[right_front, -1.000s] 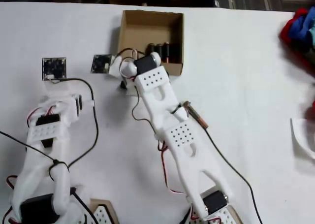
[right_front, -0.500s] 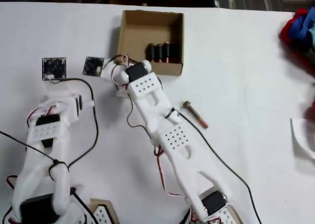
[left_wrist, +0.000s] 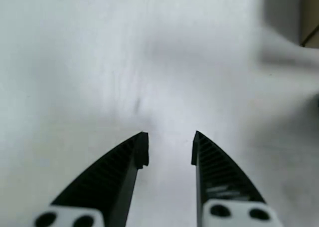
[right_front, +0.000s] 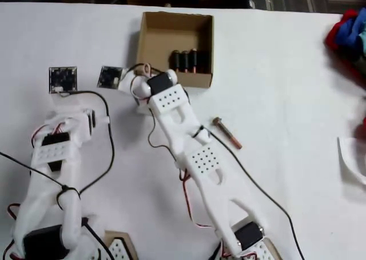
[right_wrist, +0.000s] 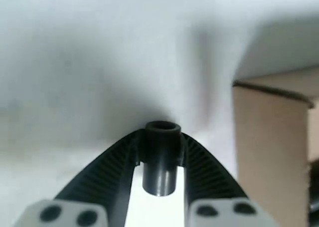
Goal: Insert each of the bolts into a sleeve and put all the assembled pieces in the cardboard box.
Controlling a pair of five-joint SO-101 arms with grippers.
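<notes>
White perforated arms (right_front: 207, 157), black servos (right_front: 250, 235), black cables (right_front: 111, 146); ribbed black fingers (left_wrist: 124, 167).

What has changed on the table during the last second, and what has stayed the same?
The right arm swung left, away from the front of the cardboard box, then stopped; its fingers hold a black sleeve. The bolt on the table, the three pieces in the box and the left arm stayed where they were.

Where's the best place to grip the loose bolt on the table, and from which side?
Likely mid-shank on the bolt, from above, jaws closing across its thin sides: it lies flat and diagonal on the table, head toward the cardboard box.
</notes>
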